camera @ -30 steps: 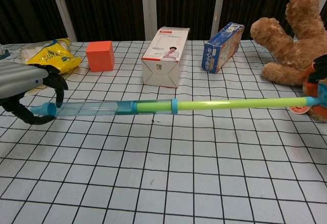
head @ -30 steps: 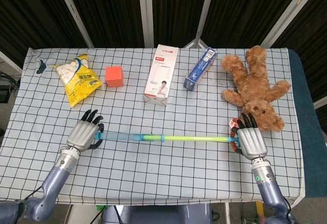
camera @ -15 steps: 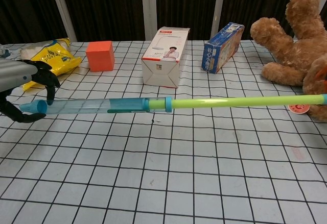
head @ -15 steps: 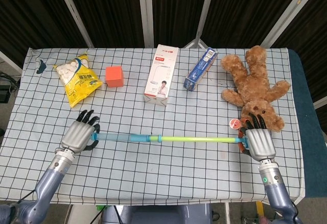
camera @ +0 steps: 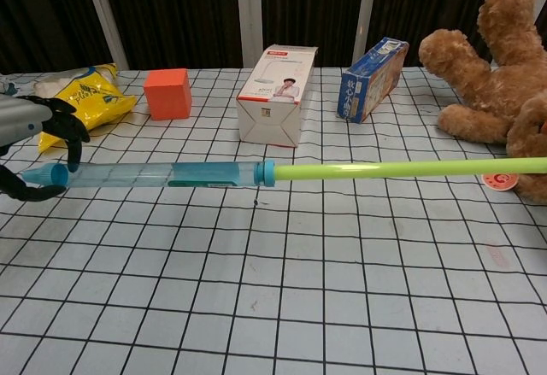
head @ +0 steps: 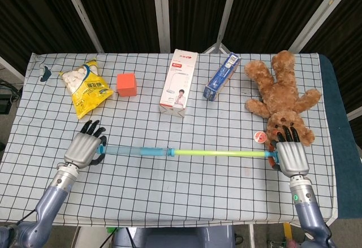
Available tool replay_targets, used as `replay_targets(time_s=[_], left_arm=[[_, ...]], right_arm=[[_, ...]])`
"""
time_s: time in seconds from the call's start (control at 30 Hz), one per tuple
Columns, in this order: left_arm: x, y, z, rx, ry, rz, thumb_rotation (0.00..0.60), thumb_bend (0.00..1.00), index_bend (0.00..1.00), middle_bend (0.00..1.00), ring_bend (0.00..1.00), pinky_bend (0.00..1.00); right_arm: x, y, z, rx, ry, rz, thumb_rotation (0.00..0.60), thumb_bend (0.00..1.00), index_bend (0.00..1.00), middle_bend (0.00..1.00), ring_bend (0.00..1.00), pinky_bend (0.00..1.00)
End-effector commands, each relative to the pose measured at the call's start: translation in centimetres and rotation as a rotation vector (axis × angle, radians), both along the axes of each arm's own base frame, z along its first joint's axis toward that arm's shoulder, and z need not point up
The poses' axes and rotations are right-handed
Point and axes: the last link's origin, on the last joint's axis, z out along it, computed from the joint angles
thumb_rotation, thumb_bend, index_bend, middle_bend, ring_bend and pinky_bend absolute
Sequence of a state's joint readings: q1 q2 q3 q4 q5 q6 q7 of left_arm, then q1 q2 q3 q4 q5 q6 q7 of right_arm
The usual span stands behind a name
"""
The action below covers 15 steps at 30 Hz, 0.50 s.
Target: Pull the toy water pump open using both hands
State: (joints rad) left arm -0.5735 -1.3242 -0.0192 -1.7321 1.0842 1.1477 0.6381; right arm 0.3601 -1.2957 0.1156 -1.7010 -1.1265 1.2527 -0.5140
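The toy water pump lies stretched across the table's front half: a clear blue barrel (head: 136, 151) (camera: 162, 174) on the left and a long lime-green rod (head: 220, 153) (camera: 402, 167) drawn out to the right. My left hand (head: 83, 148) (camera: 30, 149) grips the barrel's nozzle end, fingers curled around it. My right hand (head: 290, 156) holds the rod's far end beside the teddy bear; the chest view cuts it off. The pump is held a little above the checked cloth.
Along the back stand a yellow snack bag (head: 86, 87), an orange cube (head: 126, 84), a white carton (head: 179, 82) and a blue box (head: 222, 76). A brown teddy bear (head: 283, 95) lies at the right, with a small red-and-white disc (head: 260, 137) near my right hand.
Both hands have moved apart, left hand leftward and right hand rightward. The barrel slid left and more green rod shows.
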Motion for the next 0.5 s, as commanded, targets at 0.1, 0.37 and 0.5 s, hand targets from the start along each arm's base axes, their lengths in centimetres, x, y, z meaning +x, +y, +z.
replay_targets(time_s=[0.1, 0.37, 0.5], left_arm=[[-0.05, -0.03, -0.04, -0.003, 0.001, 0.001, 0.600, 0.52, 0.53, 0.18, 0.00, 0.01], [-0.12, -0.52, -0.36, -0.018, -0.003, 0.019, 0.600, 0.21, 0.23, 0.13, 0.00, 0.01], [-0.01, -0.94, -0.40, -0.023, -0.013, 0.023, 0.600, 0.19, 0.18, 0.11, 0.00, 0.01]], right_arm=[[0.05, -0.08, 0.05, -0.004, 0.003, -0.002, 0.600, 0.43, 0.62, 0.25, 0.02, 0.00], [0.14, 0.03, 0.17, 0.010, 0.004, -0.004, 0.600, 0.43, 0.18, 0.06, 0.00, 0.00], [0.06, 0.20, 0.38, 0.008, 0.016, -0.011, 0.600, 0.43, 0.00, 0.00, 0.00, 0.00]])
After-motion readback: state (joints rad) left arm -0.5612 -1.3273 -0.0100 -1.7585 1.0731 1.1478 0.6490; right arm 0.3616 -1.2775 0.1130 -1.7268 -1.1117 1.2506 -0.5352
